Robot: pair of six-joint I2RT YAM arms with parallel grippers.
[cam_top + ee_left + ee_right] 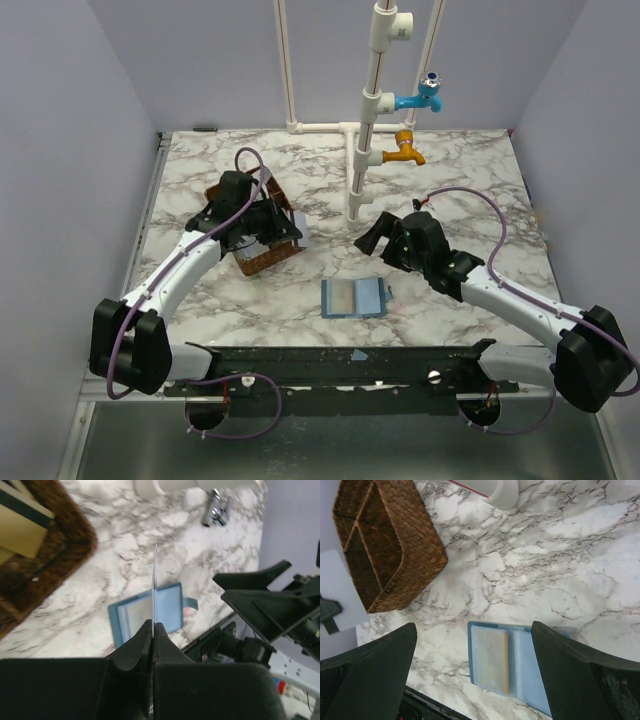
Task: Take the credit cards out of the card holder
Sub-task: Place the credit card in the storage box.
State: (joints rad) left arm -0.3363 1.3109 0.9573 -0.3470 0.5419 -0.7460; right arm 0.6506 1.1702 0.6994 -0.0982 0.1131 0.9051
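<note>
From above, the left tool [280, 228] is clamped on a pale credit card [298, 224] by the brown woven basket [262, 258]. The blue card holder [353, 297] lies flat on the marble counter [470, 180], and the right tool [372, 236] is spread wide behind it. The left wrist view shows the credit card [154, 587] edge-on, pinched between closed fingers, with the card holder [170, 610] beyond. The right wrist view looks down between wide-apart fingers [380, 665] at the card holder [520, 660], which they do not touch.
</note>
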